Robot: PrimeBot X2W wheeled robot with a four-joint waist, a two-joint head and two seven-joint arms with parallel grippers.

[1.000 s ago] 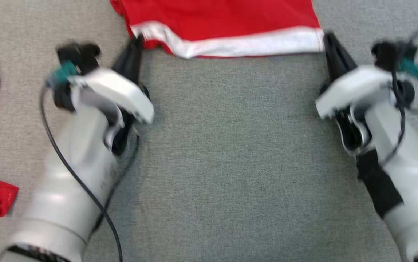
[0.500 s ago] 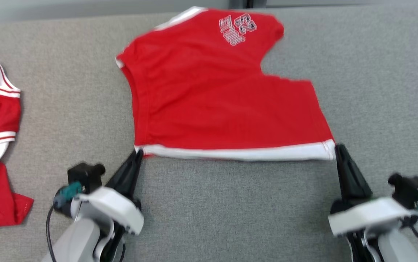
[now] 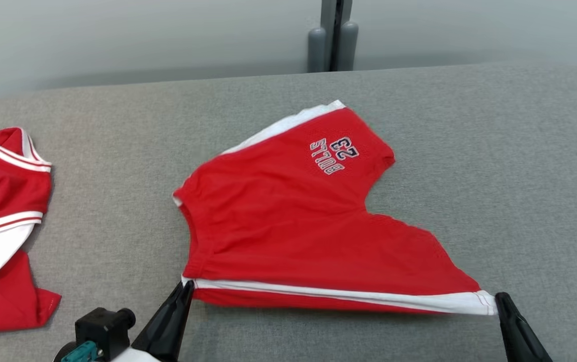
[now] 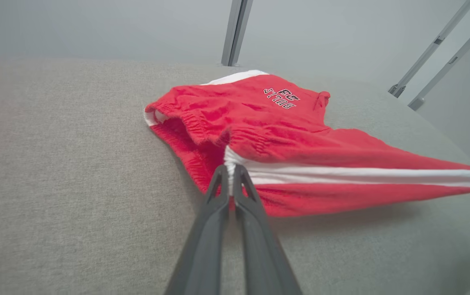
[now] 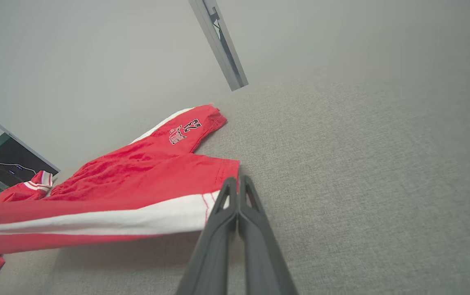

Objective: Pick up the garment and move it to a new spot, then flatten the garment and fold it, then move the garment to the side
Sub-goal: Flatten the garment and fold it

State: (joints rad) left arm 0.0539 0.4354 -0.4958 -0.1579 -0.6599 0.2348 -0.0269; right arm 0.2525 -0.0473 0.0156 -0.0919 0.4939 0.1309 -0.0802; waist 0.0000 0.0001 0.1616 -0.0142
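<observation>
Wrist views showed closely what head view barely did: left hand point(image 4: 230, 168) and right hand point(image 5: 238, 181) pinching white-striped red mesh shorts point(image 3: 288, 226). Head camera had since tilted upward.

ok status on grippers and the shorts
Left gripper shut on red cloth shorts with white side stripe, waistband end. Right gripper shut on hem end, stripe edge taut between. Second red-and-white garment apart, far left.

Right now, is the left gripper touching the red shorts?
Touching. In the left wrist view, the left gripper is shut on a corner of the shorts, with the cloth pinched between its tips.
</observation>
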